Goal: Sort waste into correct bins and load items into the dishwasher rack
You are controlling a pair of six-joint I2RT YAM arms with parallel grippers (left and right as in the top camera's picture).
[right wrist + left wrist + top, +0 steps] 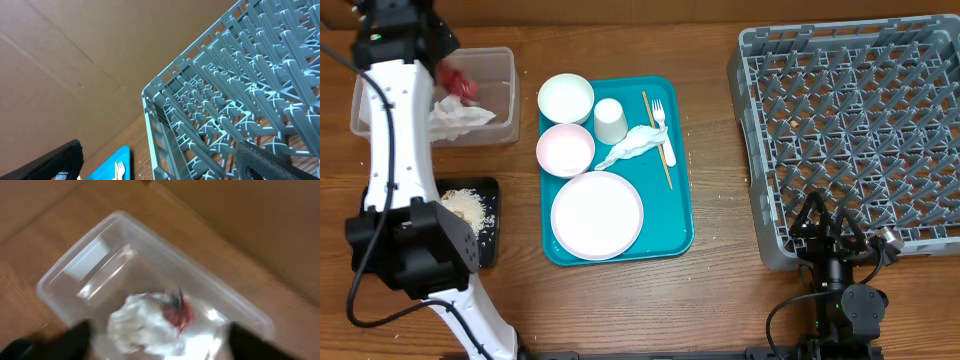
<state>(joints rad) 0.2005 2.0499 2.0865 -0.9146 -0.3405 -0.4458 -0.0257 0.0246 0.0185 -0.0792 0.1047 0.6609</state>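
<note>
Step in hand: waste sorting, the drop end of it. The left gripper (160,337) hangs over the clear tub (510,90) with its jaws spread wide and nothing between them. The red wrapper (177,315) sits in the tub against a crumpled napkin (137,325) (left wrist view is blurred, so I can't tell whether the wrapper is settled). Rice (468,207) is in the black tray (490,240).

The right gripper (160,165) is parked at the near corner of the dishwasher rack (860,130), jaws fully apart and empty. The rack has nothing loaded.

Left to do, as I read it:
- One twisted napkin (635,145) on the teal tray (675,215), lying between the cup (609,120) and the fork (662,125). It touches the fork, I think.
- All the dishes: white bowl (566,98), pink bowl (565,148), plate (597,215), cup, fork and wooden stick (655,140).

Next move, my call: the left arm lifts straight out of the tub so it clears the wall, then crosses to the twisted napkin. It should pinch at the cup end, away from the fork, so the fork doesn't drag, then take it to the clear tub. Rack loading comes after, and the right arm is better placed for it.
</note>
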